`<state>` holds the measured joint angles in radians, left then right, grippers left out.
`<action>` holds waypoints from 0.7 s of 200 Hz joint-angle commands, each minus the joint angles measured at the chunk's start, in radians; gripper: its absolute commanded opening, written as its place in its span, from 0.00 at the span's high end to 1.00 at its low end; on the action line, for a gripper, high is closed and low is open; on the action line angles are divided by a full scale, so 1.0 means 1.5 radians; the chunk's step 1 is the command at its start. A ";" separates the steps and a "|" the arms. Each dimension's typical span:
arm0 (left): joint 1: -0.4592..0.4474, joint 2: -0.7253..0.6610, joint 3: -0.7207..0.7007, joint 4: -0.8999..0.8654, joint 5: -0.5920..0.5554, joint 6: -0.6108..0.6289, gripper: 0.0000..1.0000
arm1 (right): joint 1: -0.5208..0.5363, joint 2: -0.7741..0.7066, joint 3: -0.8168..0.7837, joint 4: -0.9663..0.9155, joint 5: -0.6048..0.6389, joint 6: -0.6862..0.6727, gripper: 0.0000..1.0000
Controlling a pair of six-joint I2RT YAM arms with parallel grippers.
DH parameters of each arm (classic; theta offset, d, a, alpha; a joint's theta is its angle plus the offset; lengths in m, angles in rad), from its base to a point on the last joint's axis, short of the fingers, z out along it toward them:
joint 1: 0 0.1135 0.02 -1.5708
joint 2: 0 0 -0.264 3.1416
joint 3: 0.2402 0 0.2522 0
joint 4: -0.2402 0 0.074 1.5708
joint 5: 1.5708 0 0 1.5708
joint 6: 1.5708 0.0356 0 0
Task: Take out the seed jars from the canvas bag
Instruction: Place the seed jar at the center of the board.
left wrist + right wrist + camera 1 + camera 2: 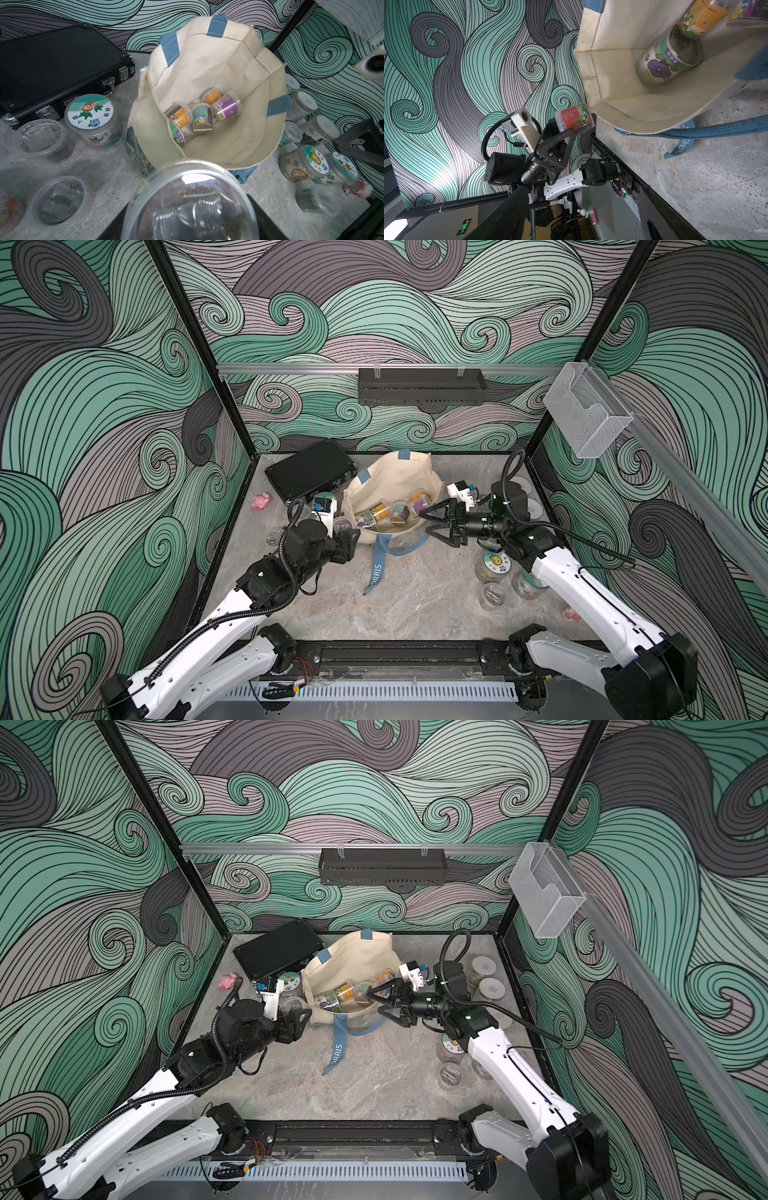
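Observation:
The canvas bag (395, 481) (353, 957) stands open at the back middle of the table. Several seed jars (200, 116) with printed labels lie on its bottom, one with a purple flower (668, 60). My left gripper (347, 537) (191, 207) hovers just outside the bag's left rim, shut on a clear-lidded seed jar (191, 199) with a red label (574, 118). My right gripper (428, 522) (376, 1003) is open and empty at the bag's right rim, fingertips pointing into the mouth.
More jars stand on the table: a cartoon-lidded one (91, 116) and clear ones (41, 139) left of the bag, a cluster (494, 564) and white-lidded ones (484, 965) on the right. A black case (311, 475) lies back left. Pink lumps (261, 501) (571, 614) lie near the walls. A strap (376, 568) trails forward.

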<state>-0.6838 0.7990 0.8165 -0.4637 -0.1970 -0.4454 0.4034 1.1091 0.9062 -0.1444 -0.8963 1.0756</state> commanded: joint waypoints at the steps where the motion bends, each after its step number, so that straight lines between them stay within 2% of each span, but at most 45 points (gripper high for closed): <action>1: 0.004 -0.013 0.028 -0.060 -0.014 -0.024 0.56 | -0.005 -0.018 -0.009 -0.009 -0.006 -0.013 0.15; 60: 0.004 -0.052 0.101 -0.159 0.034 -0.055 0.56 | -0.008 -0.029 -0.014 -0.013 -0.007 -0.012 0.15; 111: 0.004 -0.083 0.091 -0.195 -0.005 -0.063 0.57 | -0.008 -0.034 -0.017 -0.010 -0.009 -0.009 0.15; 140: 0.005 -0.066 0.062 -0.219 -0.073 -0.082 0.57 | -0.008 -0.037 -0.020 -0.009 -0.008 -0.009 0.15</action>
<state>-0.6834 0.6838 0.9363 -0.7322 -0.2043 -0.5301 0.3981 1.0752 0.8875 -0.1654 -0.8978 1.0737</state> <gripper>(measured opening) 0.671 0.853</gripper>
